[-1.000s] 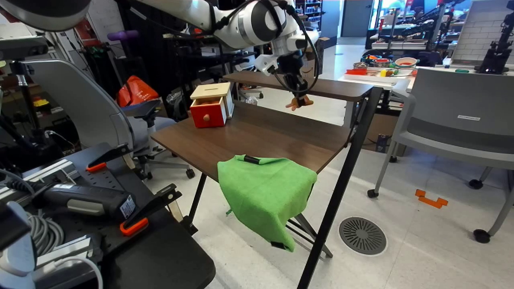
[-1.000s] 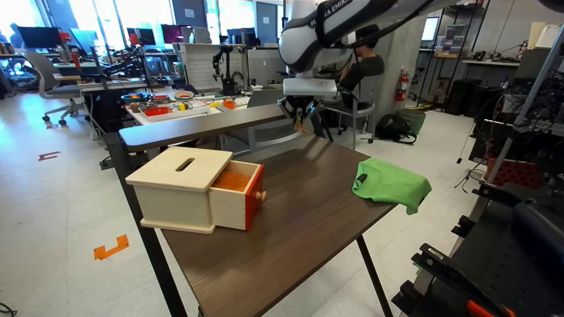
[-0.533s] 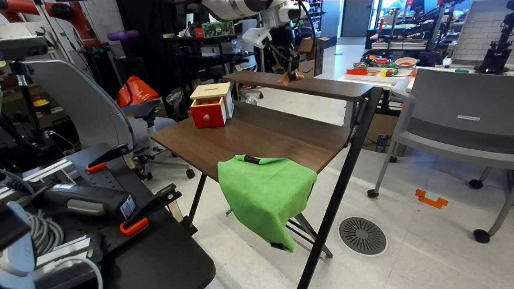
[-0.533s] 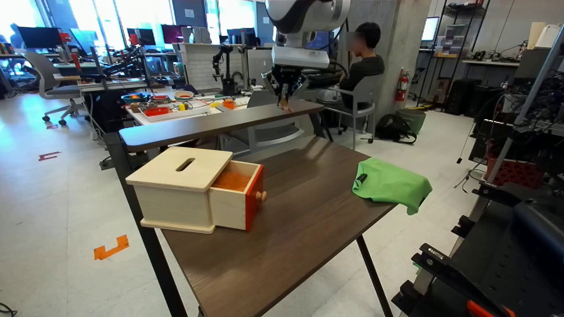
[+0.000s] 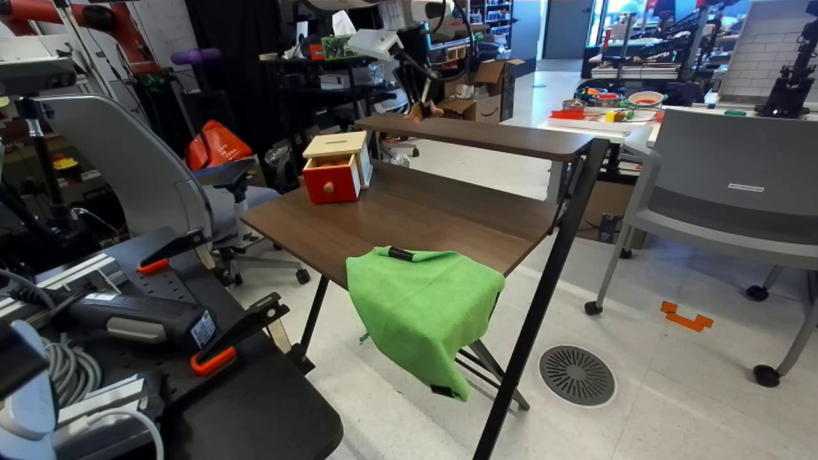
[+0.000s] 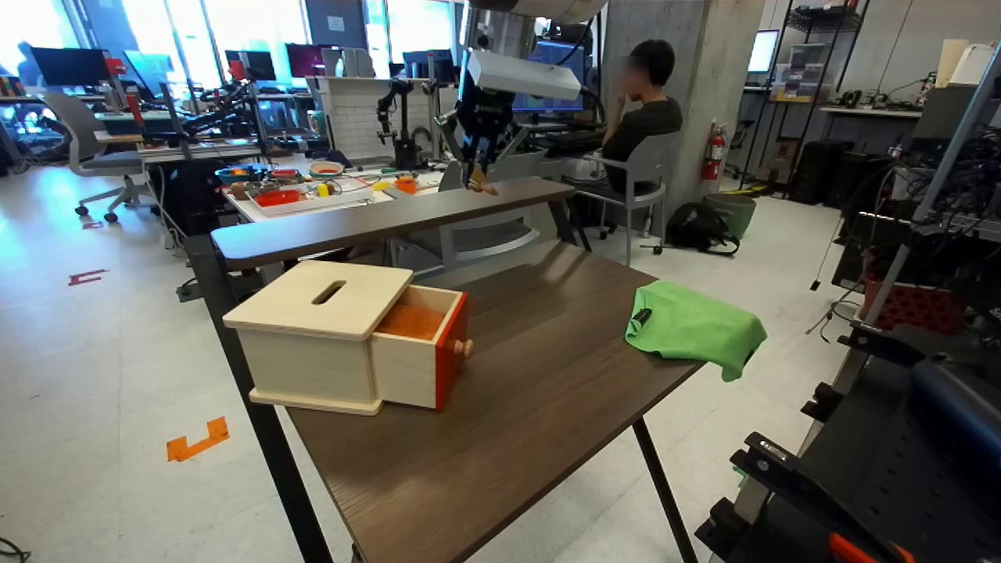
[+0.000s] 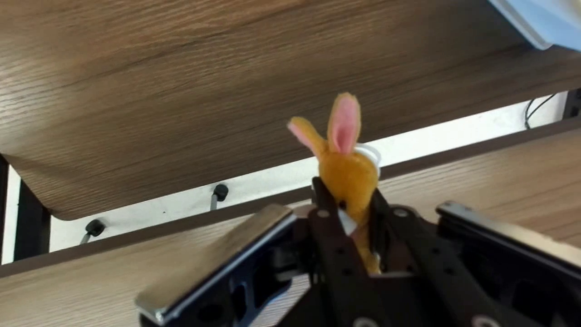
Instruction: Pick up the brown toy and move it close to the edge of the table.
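My gripper (image 7: 348, 190) is shut on the brown toy (image 7: 347, 175). In the wrist view the toy is an orange-brown figure with long pink-lined ears. Its head sticks out past the fingertips, and its lower body is partly hidden between the fingers. In both exterior views the gripper (image 5: 418, 101) (image 6: 478, 160) points down with the toy (image 5: 423, 112) (image 6: 482, 186) at its tips. The toy is at or just above the raised back shelf (image 5: 492, 135) (image 6: 352, 223); I cannot tell whether it touches. The dark brown table (image 5: 409, 217) (image 6: 532, 391) (image 7: 181, 91) lies below.
A wooden box with a partly open red drawer (image 5: 332, 182) (image 6: 313, 360) stands on the table near the shelf. A green cloth (image 5: 422, 300) (image 6: 692, 324) hangs over the table's edge. A pale object corner (image 7: 549, 20) shows in the wrist view. A grey chair (image 5: 735, 185) stands nearby.
My gripper, holding the toy throughout, has risen from above the tabletop to the raised shelf and moved along it toward the box. The box and the cloth have not moved.
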`<state>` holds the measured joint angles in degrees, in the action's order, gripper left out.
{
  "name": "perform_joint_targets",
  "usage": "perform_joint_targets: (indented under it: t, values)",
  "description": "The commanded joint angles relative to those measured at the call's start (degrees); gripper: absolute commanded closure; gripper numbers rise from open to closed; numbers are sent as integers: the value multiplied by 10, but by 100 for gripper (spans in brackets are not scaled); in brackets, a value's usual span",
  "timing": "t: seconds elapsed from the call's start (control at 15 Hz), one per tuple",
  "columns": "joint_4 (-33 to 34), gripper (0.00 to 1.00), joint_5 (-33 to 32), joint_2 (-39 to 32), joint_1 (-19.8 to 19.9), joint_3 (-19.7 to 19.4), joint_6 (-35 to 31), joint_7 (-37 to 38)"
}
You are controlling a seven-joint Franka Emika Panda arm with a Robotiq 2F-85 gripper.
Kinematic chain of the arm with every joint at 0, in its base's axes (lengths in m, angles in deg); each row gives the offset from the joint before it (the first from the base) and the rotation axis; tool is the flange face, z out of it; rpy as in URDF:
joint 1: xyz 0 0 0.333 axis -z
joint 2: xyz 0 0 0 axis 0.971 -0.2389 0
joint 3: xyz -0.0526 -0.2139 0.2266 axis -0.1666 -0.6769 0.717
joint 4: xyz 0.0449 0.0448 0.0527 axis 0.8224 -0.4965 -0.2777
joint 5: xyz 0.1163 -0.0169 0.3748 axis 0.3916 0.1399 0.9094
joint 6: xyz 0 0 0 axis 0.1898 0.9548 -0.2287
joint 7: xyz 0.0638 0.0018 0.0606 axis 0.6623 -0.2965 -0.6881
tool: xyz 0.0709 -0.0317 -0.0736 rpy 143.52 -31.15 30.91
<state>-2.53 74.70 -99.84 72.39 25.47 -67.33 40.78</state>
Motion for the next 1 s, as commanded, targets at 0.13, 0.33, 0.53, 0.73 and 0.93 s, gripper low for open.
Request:
perform_joint_targets:
  t: [0.13, 0.33, 0.53, 0.73, 0.93]
  values:
    - [-191, 95, 37, 118, 8, 28, -30, -70]
    - [-273, 95, 46, 164, 7, 30, -48, -82]
    - [-361, 95, 52, 208, 5, 31, -70, -82]
    - [-454, 95, 57, 249, 5, 33, -87, -80]
    - [-550, 95, 70, 280, 4, 30, -134, -70]
